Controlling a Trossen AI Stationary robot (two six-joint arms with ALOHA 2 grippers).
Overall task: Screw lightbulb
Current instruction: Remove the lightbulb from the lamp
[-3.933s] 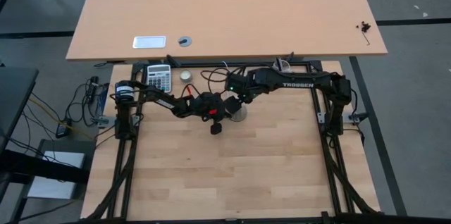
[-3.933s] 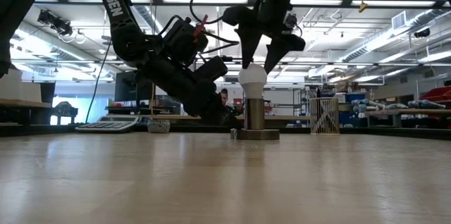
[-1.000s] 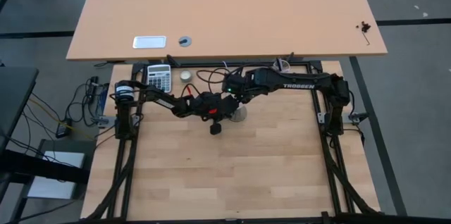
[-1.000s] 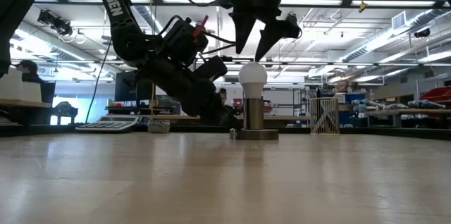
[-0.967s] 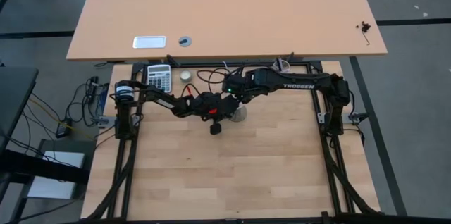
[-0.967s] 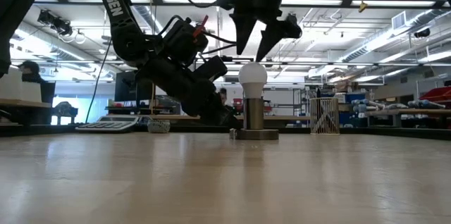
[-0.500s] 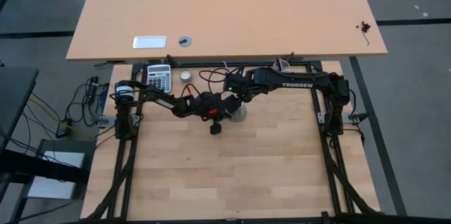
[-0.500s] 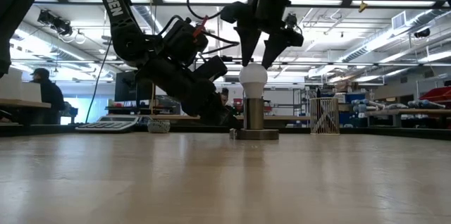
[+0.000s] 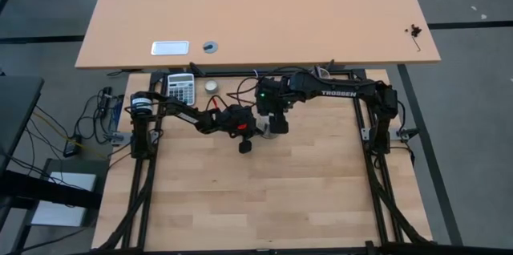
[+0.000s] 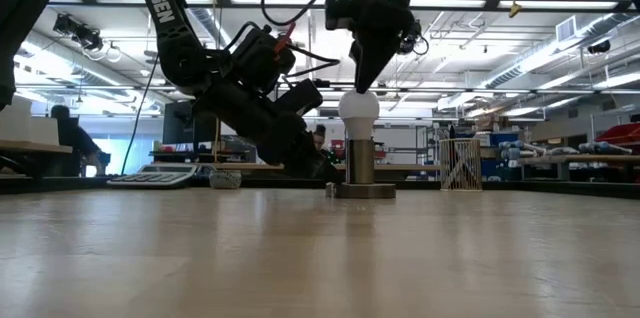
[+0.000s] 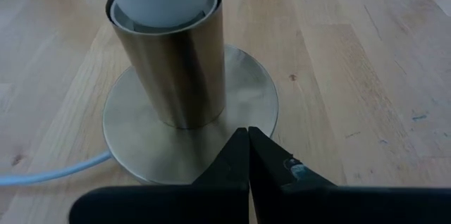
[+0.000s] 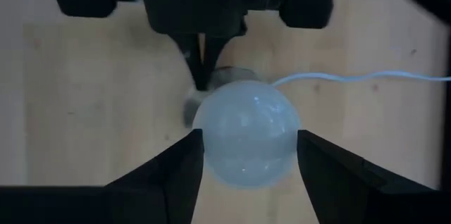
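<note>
High view: your right gripper (image 9: 273, 119) sits over the socket (image 9: 277, 126); low view: it hangs right above the lightbulb (image 10: 359, 111), which stands in the socket; L wrist: left gripper (image 11: 248, 155) clenched tight, tips on the base; R wrist: fingers (image 12: 184, 164) flank the bulb, grip unclear.
</note>
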